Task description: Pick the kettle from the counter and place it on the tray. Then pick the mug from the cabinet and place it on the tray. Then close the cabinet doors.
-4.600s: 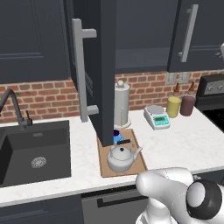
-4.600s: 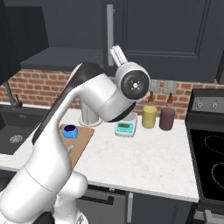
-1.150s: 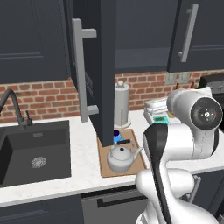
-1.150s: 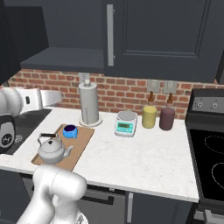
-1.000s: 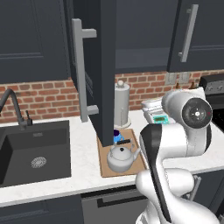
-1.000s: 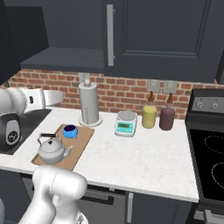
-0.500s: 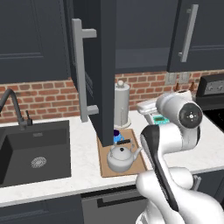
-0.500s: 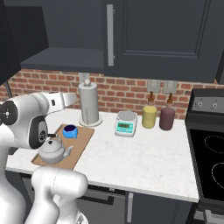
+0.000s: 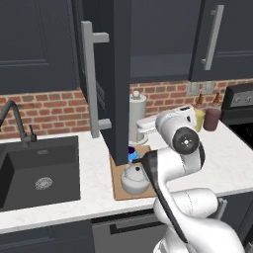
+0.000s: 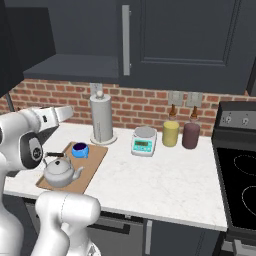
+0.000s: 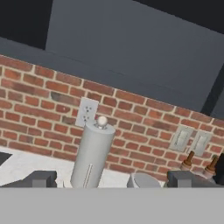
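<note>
Kettle (image 10: 59,172), squat and silver-grey, sits on the near end of the wooden tray (image 10: 93,162) on the white counter (image 10: 160,175). Small blue mug (image 10: 80,149) stands on the tray's far end, just beyond the kettle. One cabinet door (image 9: 109,79) hangs open above the tray, its grey bar handle (image 9: 92,82) facing left. Tall grey paper-towel cylinder (image 11: 92,155) stands against the brick wall (image 11: 39,109). Gripper (image 11: 111,179) points toward that wall, its two dark fingertips (image 11: 41,178) set wide apart, holding nothing.
</note>
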